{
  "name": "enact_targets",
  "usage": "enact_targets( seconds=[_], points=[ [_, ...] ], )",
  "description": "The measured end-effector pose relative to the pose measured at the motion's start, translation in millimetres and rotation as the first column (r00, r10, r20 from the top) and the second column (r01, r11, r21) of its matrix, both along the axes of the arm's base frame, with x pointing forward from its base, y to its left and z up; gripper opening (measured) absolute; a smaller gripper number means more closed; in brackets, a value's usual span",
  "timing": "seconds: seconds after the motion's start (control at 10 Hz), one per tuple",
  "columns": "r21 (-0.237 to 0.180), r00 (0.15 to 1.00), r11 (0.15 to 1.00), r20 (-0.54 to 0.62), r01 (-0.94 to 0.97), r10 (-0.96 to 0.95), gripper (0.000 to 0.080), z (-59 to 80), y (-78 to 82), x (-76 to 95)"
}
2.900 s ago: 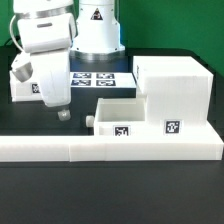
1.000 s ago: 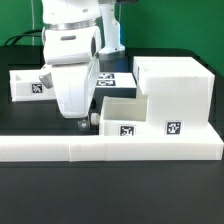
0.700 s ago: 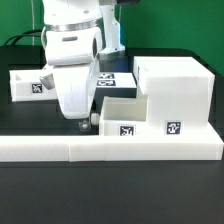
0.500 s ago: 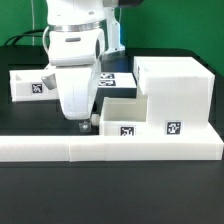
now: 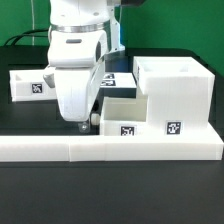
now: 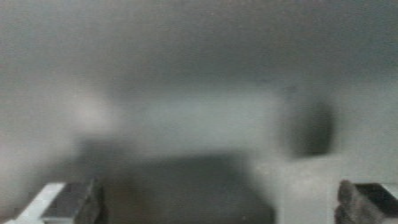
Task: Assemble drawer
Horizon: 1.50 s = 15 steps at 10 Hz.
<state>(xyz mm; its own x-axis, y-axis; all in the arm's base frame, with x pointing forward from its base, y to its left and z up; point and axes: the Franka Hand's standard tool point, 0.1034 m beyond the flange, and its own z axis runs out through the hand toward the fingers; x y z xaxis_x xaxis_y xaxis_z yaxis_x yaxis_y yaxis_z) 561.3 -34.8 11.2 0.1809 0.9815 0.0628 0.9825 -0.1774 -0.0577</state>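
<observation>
The gripper (image 5: 83, 123) hangs low over the black table (image 5: 30, 120), at the end of the near tray (image 5: 120, 118) towards the exterior view's left. In the blurred wrist view its fingers (image 6: 59, 203) sit wide apart, with nothing clear between them. The near tray stands against the housing (image 5: 178, 95) on the exterior view's right. The far tray (image 5: 25, 88) lies well apart on the left. A long low wall (image 5: 110, 150) runs along the front. The marker board (image 5: 118, 78) lies behind.

Robot's white two-finger gripper (image 5: 83, 123) hangs at nine o'clock of small white plastic tray (image 5: 109, 125); cube-like white housing (image 5: 180, 98) at three.
</observation>
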Motion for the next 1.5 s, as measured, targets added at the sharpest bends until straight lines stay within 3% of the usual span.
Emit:
enact_targets(
  seconds=[0.7,0.9,1.5],
  points=[
    [0.0,0.999,0.999,0.015,-0.043,0.043,0.0649,-2.7,-1.0,-1.2],
    [-0.021,0.999,0.999,0.016,0.042,-0.042,0.0649,-2.8,6.4,-0.1],
    [-0.021,0.999,0.999,0.016,0.042,-0.042,0.0649,-2.8,6.4,-0.1]
  ],
)
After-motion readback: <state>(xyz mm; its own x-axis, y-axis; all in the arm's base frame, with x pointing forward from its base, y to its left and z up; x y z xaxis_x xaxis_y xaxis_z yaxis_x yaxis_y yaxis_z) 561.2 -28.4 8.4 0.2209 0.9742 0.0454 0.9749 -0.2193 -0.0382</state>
